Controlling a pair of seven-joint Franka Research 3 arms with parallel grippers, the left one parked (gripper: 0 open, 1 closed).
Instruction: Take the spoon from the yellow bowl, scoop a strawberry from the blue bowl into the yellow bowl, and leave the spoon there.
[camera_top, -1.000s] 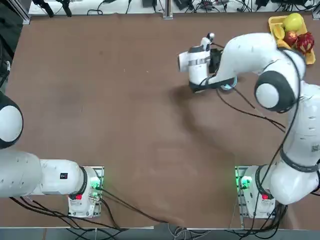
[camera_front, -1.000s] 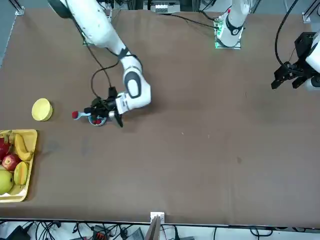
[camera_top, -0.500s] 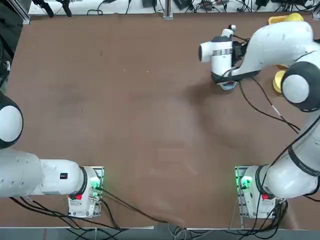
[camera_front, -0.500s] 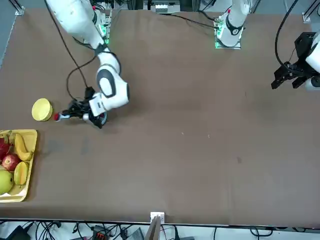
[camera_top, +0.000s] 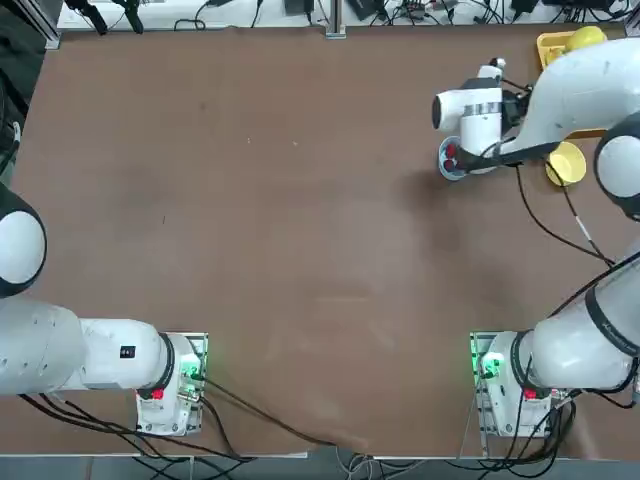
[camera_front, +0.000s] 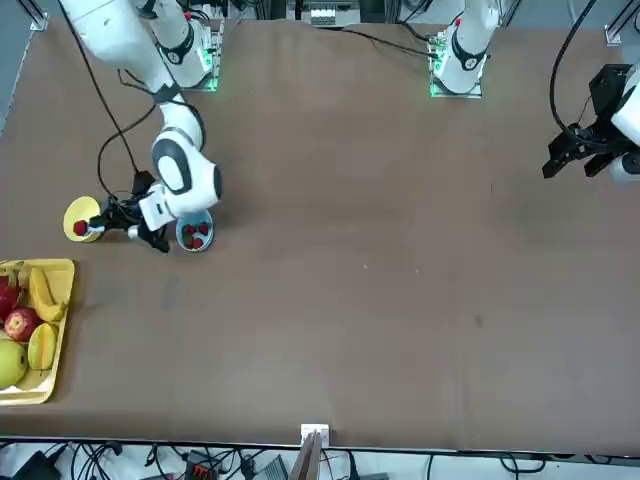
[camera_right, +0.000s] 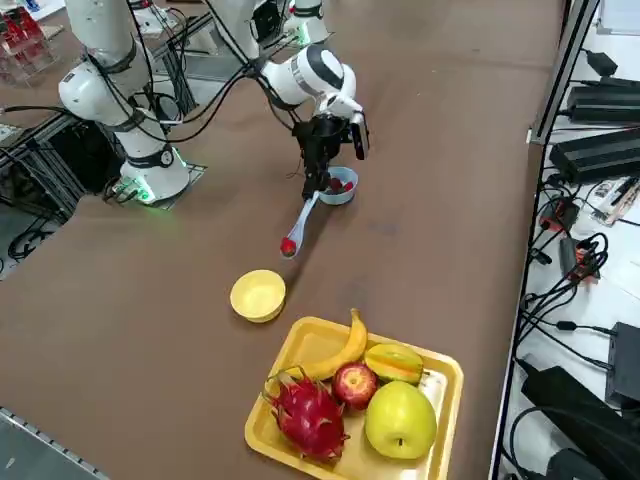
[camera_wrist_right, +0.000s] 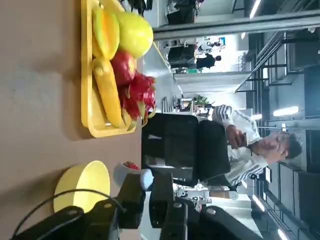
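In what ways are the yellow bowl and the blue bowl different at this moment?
The yellow bowl is plain yellow, while the blue bowl is light blue. The yellow bowl looks empty inside; the blue bowl holds red strawberries. The yellow bowl lies next to the fruit tray; the blue bowl stands farther from it, right by the right hand, which is shut on the spoon. Both are small, round, upright and similar in size.

The right arm (camera_top: 560, 85) is reaching across the table's far right area with its wrist bent sideways. The right gripper (camera_right: 312, 185) is pointing nearly sideways, and its fingers (camera_wrist_right: 131, 200) are clamping the spoon (camera_right: 300, 222) by its handle.
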